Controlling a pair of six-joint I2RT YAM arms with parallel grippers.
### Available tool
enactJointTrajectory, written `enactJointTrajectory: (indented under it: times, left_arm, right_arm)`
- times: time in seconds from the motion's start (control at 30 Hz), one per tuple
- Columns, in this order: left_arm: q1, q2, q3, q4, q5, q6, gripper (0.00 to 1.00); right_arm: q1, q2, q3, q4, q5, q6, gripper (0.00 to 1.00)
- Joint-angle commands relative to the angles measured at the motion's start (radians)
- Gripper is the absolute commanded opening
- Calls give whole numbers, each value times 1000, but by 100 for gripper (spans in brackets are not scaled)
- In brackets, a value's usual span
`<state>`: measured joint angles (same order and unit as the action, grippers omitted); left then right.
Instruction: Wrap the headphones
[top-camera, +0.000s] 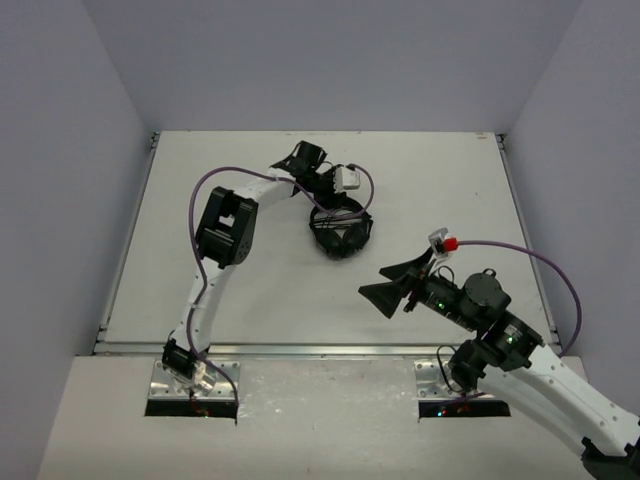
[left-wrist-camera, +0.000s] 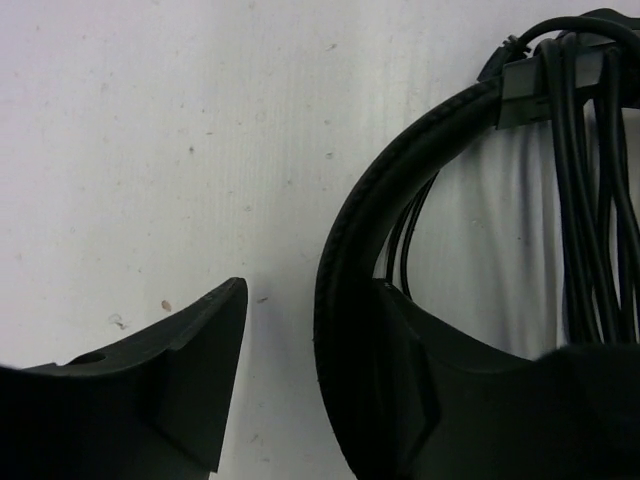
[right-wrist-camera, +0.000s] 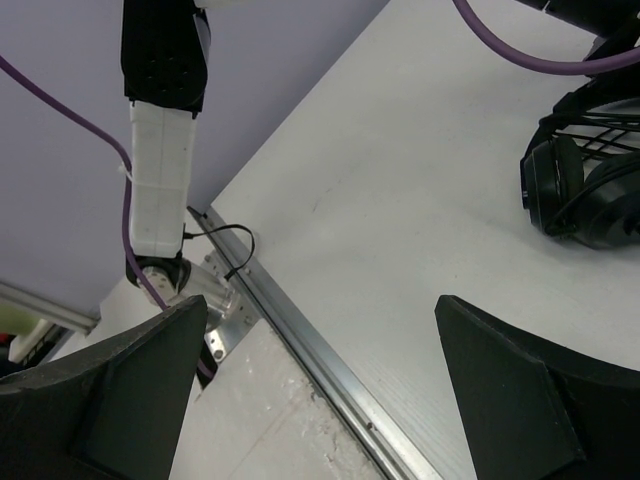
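Headphones sat at the far middle of the table, and my left claw hung right over them. Its two fingers were spread apart. The band ran between them, close against one finger, but nothing was pinched. The cord was looped many times across the band, so I think the wrapping was mostly done. My right claw hung at the near right, well apart from the headphones. It was spread wide and held nothing.

I think the headphones were light. The band looked a bit stiff and springy, so it was a good place to grab. The ear pads looked round and squashy, so a claw could slip off them. The cord was thin and floppy. It could slide loose or catch on a finger, so I would hold the band and not tug the cord.
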<state>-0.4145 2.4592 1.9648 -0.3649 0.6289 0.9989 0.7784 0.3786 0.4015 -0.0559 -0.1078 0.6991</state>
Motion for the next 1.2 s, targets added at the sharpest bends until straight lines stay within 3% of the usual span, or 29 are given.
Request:
enactJointTrajectory:
  times: [0.0,0.23,0.6,0.63,0.67,0.73,0.77,0.8,0.87,0.9,0.93,1.03,1.07,1.1,1.17]
  left_arm:
    - [3,-5,19,26,-44,-20,52]
    - [0,-104,17,57,60,-92,70]
    - [0,-239,-26,49,55,-196,74]
    - [0,-252,-29,60,5,-222,97]
    - [2,-264,-26,70,-38,-262,100]
    - [3,-325,-15,98,-197,-460,100]
    - [3,-359,-30,131,-283,-546,100]
    - [3,-450,-100,189,-504,-757,100]
    - [3,-573,-211,216,-721,-934,100]
    - [3,-714,-271,216,-817,-1077,100]
    - [3,-791,-413,221,-986,-1127,100]
    - [3,-1110,-643,208,-1308,-1292,100]
    - [3,-1182,-776,186,-1365,-1380,100]
    - [5,-1321,-832,154,-1408,-1422,100]
    - [6,-1440,-967,89,-1436,-1470,100]
  right_arm:
    - [-2,14,23,22,-15,-27,97]
    - [-4,-7,26,22,-4,-32,97]
    - [-4,-24,56,1,0,-94,98]
    - [-4,-20,60,-2,35,-119,99]
    - [-4,3,98,-51,75,-206,99]
    - [-4,41,137,-119,173,-289,99]
    - [-4,66,169,-180,321,-347,99]
    - [-4,118,184,-208,400,-369,99]
    - [-4,178,244,-293,585,-409,99]
    - [-4,237,267,-327,644,-415,99]
    - [-4,265,292,-358,696,-414,99]
    - [-2,342,385,-479,812,-415,99]
    - [-4,348,422,-531,832,-397,99]
    - [-4,348,436,-550,849,-392,99]
    - [-4,330,459,-567,846,-398,99]
